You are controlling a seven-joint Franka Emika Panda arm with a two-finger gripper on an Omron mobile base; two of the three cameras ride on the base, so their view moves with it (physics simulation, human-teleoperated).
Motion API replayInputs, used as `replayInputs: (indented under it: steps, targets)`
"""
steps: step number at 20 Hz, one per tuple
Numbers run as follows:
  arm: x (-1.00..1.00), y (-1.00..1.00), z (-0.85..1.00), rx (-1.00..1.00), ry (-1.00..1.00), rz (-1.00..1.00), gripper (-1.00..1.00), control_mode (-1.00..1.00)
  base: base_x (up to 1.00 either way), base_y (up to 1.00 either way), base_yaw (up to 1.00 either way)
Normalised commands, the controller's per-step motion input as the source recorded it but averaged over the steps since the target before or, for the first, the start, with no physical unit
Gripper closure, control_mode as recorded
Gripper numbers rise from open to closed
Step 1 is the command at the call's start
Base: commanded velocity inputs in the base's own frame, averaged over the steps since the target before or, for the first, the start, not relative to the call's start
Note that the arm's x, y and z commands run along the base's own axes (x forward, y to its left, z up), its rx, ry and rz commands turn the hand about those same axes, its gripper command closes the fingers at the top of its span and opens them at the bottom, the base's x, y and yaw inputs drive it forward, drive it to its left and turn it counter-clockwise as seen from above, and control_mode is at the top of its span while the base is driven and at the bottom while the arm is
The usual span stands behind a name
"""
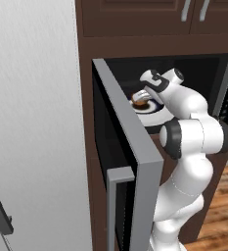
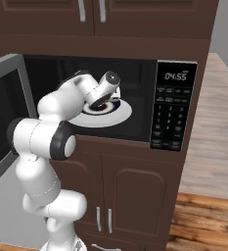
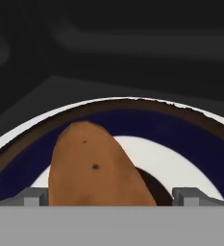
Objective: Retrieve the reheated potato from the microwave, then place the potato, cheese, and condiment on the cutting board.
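Potato (image 3: 96, 168) on plate (image 3: 190, 139), lower end cut off; pincer (image 3: 112, 196) spread wide around it.

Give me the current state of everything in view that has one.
Microwave: on, clock lit.
Microwave door: swung wide open.
Potato: lying on the plate inside the microwave, between the pincer's tips, not yet gripped.
Plate: sitting inside the microwave, under the potato.
Pincer: open, one tip on each side of the potato.
Cabinet doors below: closed.
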Motion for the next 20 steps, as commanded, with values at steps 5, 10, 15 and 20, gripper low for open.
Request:
replayInputs:
  steps: [5,10,15,20]
  targets:
    - [0.01,0.14,-0.27,0.00,0.00,0.00,-1.00,-1.00,0.00,0.00,0.00]
    - [0.00,0.17,-0.32,0.00,0.00,0.00,-1.00,-1.00,0.00,0.00,0.00]
    - [0.00,0.18,-0.35,0.00,0.00,0.01,1.00,-1.00,0.00,0.00,0.00]
    - [-0.02,0.13,-0.31,0.00,0.00,0.01,1.00,-1.00,0.00,0.00,0.00]
